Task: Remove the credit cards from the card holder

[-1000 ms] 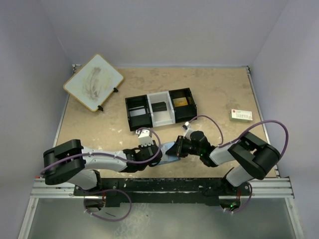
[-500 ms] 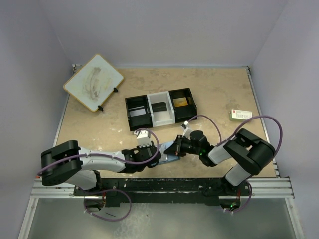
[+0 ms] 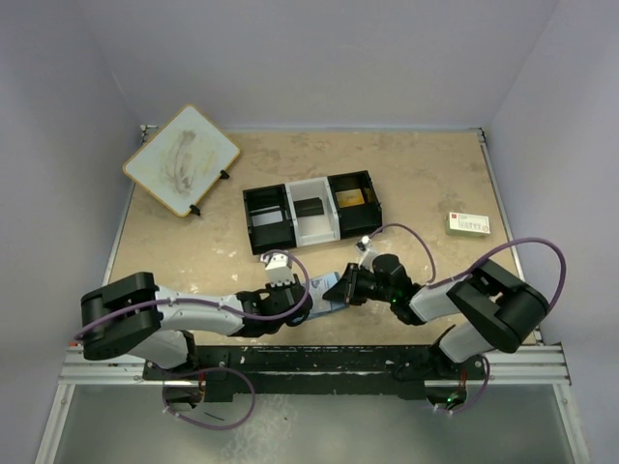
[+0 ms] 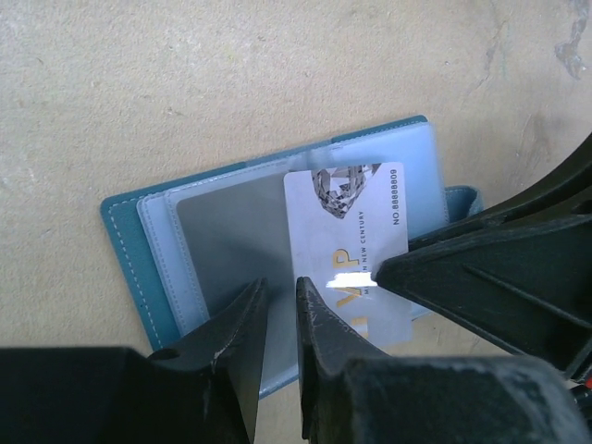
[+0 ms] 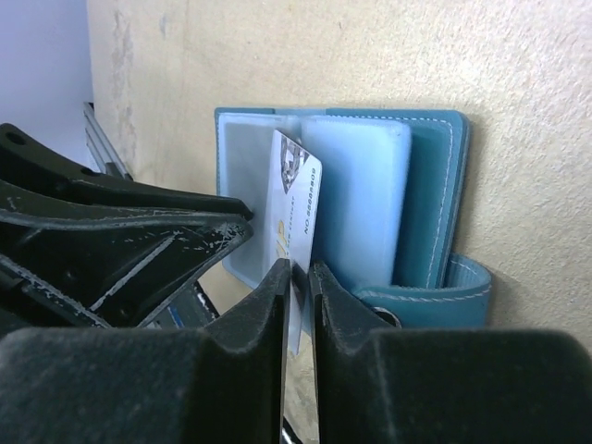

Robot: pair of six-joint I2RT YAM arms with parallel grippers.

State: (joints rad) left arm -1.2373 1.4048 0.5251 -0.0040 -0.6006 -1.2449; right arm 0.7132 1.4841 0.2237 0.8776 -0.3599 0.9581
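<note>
One card point(image 4: 347, 231) stands partly out of the holder point(image 4: 222, 240), so the step in hand looks like the pull itself: drawing this white card free of its clear pocket. The holder lies open like a book, flat on the table point(image 4: 185, 74) close to the near edge, midway between the two bases.

The right gripper point(image 5: 298, 268) has its jaws pressed together on the card's free end, so the card shows edge-on between the fingers in the right wrist view. The left gripper point(image 4: 280, 289) sits at the holder's near edge with its jaws narrow and only a thin slot between them. Whether it pinches a leaf of the holder or merely presses it down, I cannot tell.

Next, I judge, the right gripper should draw away in line with the pocket, sliding the card rather than lifting it, while the left keeps the holder from following. A pull at an angle could drag the holder along or bend the card.

From above, the left arm point(image 3: 193, 311) and right arm point(image 3: 435, 300) both lie low and stretched inward — forearms close to the table, grippers meeting almost tip to tip over the holder.
</note>
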